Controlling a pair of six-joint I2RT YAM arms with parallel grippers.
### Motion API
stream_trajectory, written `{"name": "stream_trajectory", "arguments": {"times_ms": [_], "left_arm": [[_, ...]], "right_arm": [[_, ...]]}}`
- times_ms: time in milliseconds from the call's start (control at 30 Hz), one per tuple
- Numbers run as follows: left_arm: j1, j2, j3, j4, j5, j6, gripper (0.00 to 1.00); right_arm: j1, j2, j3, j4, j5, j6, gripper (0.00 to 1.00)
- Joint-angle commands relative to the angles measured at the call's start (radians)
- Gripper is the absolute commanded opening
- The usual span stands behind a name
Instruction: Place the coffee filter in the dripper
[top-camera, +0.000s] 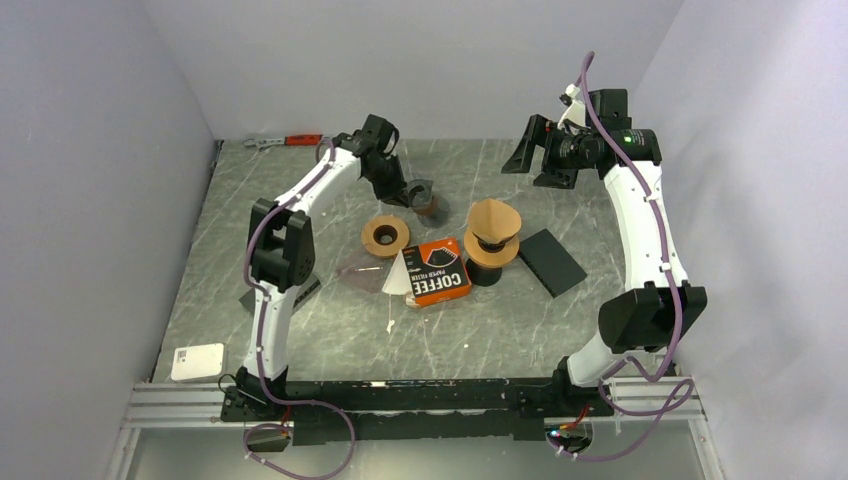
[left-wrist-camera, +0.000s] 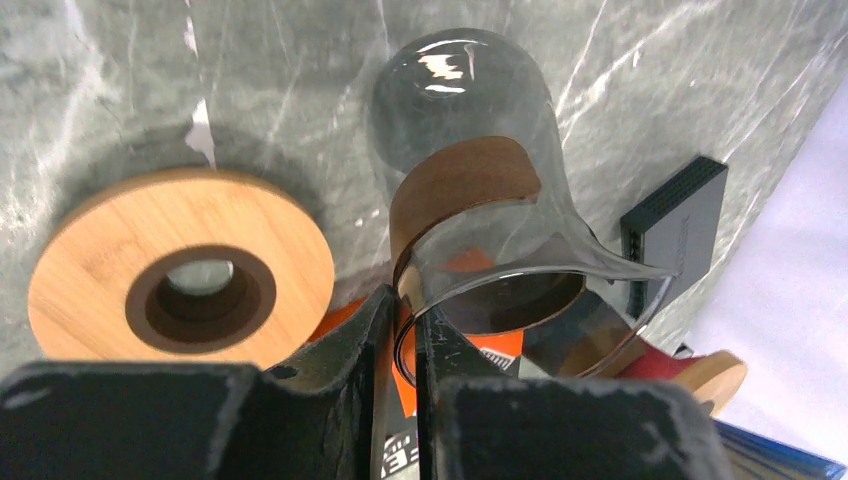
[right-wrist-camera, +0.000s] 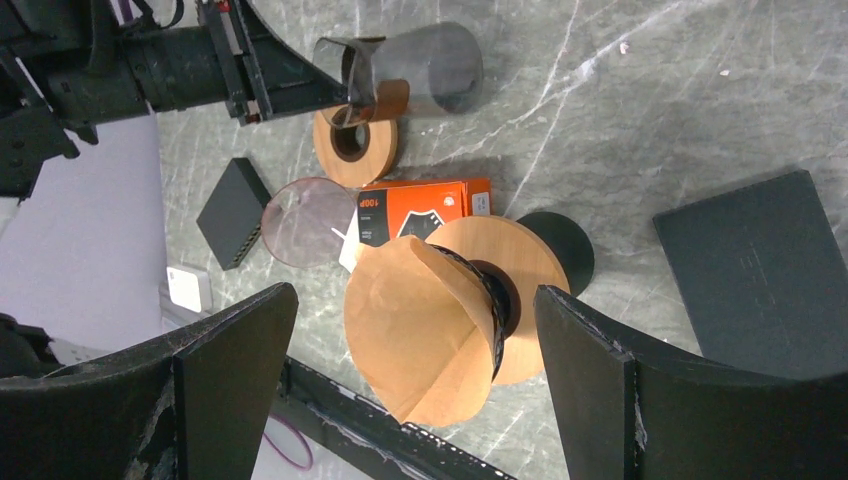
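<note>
Top view, left end effector (top-camera: 403, 188): clamped on the rim of the glass carafe (top-camera: 425, 200), at the far middle of the table (top-camera: 330, 330).
Top view, right end effector (top-camera: 536, 165): fingers wide apart, empty, raised over the far right of the table.
Top view, coffee filter (top-camera: 495, 218): brown paper cone resting on top of the wooden-rimmed dripper (top-camera: 489, 254), right of centre.
Top view, nearby items: wooden ring (top-camera: 385, 236) lies flat just in front of the carafe; orange box (top-camera: 438, 272) lies just left of the dripper; black pad (top-camera: 552, 262) lies to its right.
Left wrist view, grip: one finger on each side of the carafe (left-wrist-camera: 465, 100) rim, pressed against the glass beside the wooden collar.
Left wrist view, carafe position: tilted, with its closed end pointing away from the camera.
Left wrist view, wooden ring (left-wrist-camera: 100, 250): flat on the table, left of the carafe.
Right wrist view, end effector (right-wrist-camera: 415, 300): both fingers spread, nothing between them.
Right wrist view, coffee filter (right-wrist-camera: 410, 330): lies across the dripper's wooden disc (right-wrist-camera: 530, 265), one edge at the dark centre hole, the wide end overhanging the disc.
</note>
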Motion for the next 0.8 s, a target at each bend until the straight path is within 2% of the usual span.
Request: {"name": "stream_trajectory", "arguments": {"times_ms": [0, 333, 533, 633, 767], "left_arm": [[-0.018, -0.119, -0.027, -0.07, 0.012, 0.027, 0.17], [-0.027, -0.202, -0.07, -0.186, -0.056, 0.049, 0.19], [-0.03, -0.21, -0.114, -0.194, -0.049, 0.07, 0.21], [-0.037, -0.19, -0.087, -0.21, -0.055, 0.085, 0.24], [-0.041, -0.168, -0.039, -0.212, -0.047, 0.091, 0.36]], "right_arm": [[-0.005, 0.002, 0.037, -0.001, 0.015, -0.016, 0.94], [-0.005, 0.011, 0.044, -0.001, 0.013, -0.018, 0.94], [-0.005, 0.008, 0.035, -0.002, 0.015, -0.018, 0.94], [-0.005, 0.003, 0.031, 0.0, 0.021, -0.016, 0.94], [-0.005, -0.002, 0.028, -0.001, 0.022, -0.013, 0.94]]}}
